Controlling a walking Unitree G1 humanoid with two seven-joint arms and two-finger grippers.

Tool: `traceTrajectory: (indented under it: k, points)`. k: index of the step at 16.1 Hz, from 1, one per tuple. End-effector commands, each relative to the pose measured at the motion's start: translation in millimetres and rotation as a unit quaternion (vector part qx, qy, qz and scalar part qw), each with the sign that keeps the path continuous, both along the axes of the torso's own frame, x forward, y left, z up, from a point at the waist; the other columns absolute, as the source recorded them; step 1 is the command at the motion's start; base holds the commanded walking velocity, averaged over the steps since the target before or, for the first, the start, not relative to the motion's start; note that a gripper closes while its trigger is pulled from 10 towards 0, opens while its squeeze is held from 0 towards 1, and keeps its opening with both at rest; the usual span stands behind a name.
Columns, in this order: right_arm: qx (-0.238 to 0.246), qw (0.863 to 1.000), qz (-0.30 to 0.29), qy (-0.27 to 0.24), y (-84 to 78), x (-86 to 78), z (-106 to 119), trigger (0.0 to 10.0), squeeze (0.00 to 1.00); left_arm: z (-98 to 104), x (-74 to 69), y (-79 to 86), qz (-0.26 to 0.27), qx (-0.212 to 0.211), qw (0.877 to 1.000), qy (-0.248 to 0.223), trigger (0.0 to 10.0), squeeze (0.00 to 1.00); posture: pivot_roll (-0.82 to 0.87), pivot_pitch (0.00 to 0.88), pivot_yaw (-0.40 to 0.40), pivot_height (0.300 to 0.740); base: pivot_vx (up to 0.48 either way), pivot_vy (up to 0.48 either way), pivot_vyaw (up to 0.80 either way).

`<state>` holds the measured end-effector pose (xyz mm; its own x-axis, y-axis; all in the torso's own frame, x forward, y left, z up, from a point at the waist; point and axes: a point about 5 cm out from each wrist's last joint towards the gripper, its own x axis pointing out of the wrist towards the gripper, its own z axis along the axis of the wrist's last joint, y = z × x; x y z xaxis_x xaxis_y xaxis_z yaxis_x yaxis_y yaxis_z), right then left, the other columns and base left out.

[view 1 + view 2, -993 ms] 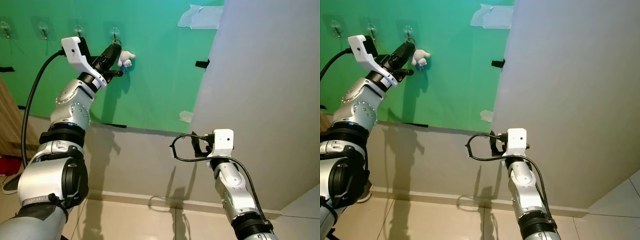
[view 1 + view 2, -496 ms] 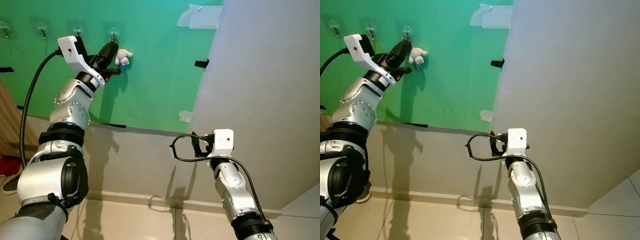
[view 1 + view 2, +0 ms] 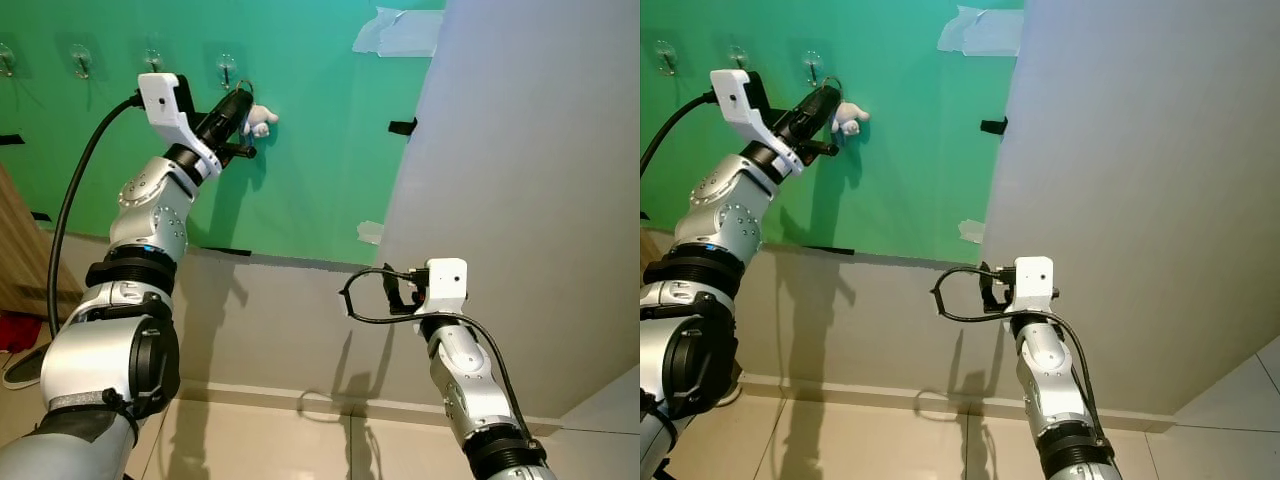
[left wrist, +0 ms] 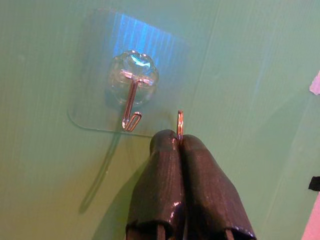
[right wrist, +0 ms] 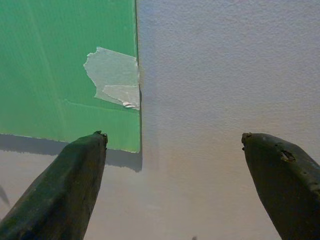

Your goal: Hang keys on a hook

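Reaching up to the green corrugated plastic board (image 3: 300,170) on the far wall, the left gripper (image 4: 180,142) has its two black fingers pressed together on a thin silver metal key ring (image 4: 180,126), whose edge pokes out just past the fingertips. In the head views a small white plush keychain charm (image 3: 260,120) sticks out beside the gripper tip, to its right. The ring sits just right of and slightly below a clear adhesive wall hook with a bent silver wire (image 4: 132,105); ring and hook wire are near each other but apart, so the keys are not on the hook. That hook (image 3: 227,68) is the rightmost of a row of similar clear hooks (image 3: 82,60) along the top left of the board.

The right gripper (image 5: 175,145) is held low, well apart from the hooks, its fingers spread wide and holding nothing. It faces the lower right corner of the green board, where a torn patch of pale tape (image 5: 114,77) fixes it next to the grey textured wall (image 5: 225,75). A black cable (image 3: 365,300) loops from the right wrist.
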<state>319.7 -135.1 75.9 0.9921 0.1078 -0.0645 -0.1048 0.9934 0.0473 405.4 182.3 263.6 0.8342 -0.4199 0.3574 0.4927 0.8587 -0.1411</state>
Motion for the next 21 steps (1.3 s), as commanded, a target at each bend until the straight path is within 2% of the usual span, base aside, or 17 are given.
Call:
traceTrajectory:
  k: [1, 7, 12, 17, 18, 19, 21]
  points:
    - [-0.007, 1.0, -0.004, 0.016, -4.3, -2.1, -5.8, 10.0, 0.0, 6.6, 0.3, -2.8, -0.005, 0.0, 1.0, -0.012, 10.0, 0.0, -0.03, 0.0, -0.031, 0.736, 0.0, 0.0, 0.0]
    - [-0.007, 1.0, -0.003, 0.016, -4.4, -2.9, -6.7, 10.0, 0.0, 11.7, -1.0, 0.7, -0.003, -0.016, 1.0, -0.021, 10.0, 0.0, -0.03, 0.0, -0.03, 0.736, 0.0, 0.0, 0.0]
    - [-0.01, 1.0, 0.0, 0.019, -4.4, -3.8, -8.3, 10.0, 0.0, 14.9, -3.8, 11.1, 0.007, -0.024, 0.999, -0.028, 10.0, 0.0, -0.03, 0.0, -0.033, 0.736, 0.0, 0.0, 0.0]
    - [-0.012, 1.0, 0.003, 0.021, -4.5, -4.2, -9.2, 10.0, 0.0, 3.6, -6.6, 10.7, -0.002, -0.033, 0.999, -0.009, 10.0, 0.0, -0.02, 0.0, -0.037, 0.736, 0.0, 0.0, 0.0]
    - [-0.007, 1.0, 0.007, 0.019, -2.7, -4.3, -8.6, 10.0, 0.0, -0.3, -6.0, 12.3, 0.001, -0.057, 0.998, 0.004, 10.0, 0.0, -0.02, 0.0, -0.035, 0.736, 0.0, 0.0, 0.0]
    - [0.031, 0.999, 0.034, 0.001, 3.2, -5.9, -3.2, 10.0, 0.0, -3.4, -5.3, 15.7, 0.007, -0.086, 0.996, 0.016, 10.0, 0.0, -0.02, 0.0, -0.033, 0.736, 0.0, 0.0, 0.0]
    - [0.042, 0.996, 0.08, -0.026, 14.6, -8.2, 7.3, 10.0, 0.0, -7.3, -5.1, 18.7, 0.013, -0.108, 0.994, 0.026, 10.0, 0.0, -0.03, 0.0, -0.032, 0.736, 0.0, 0.0, 0.0]
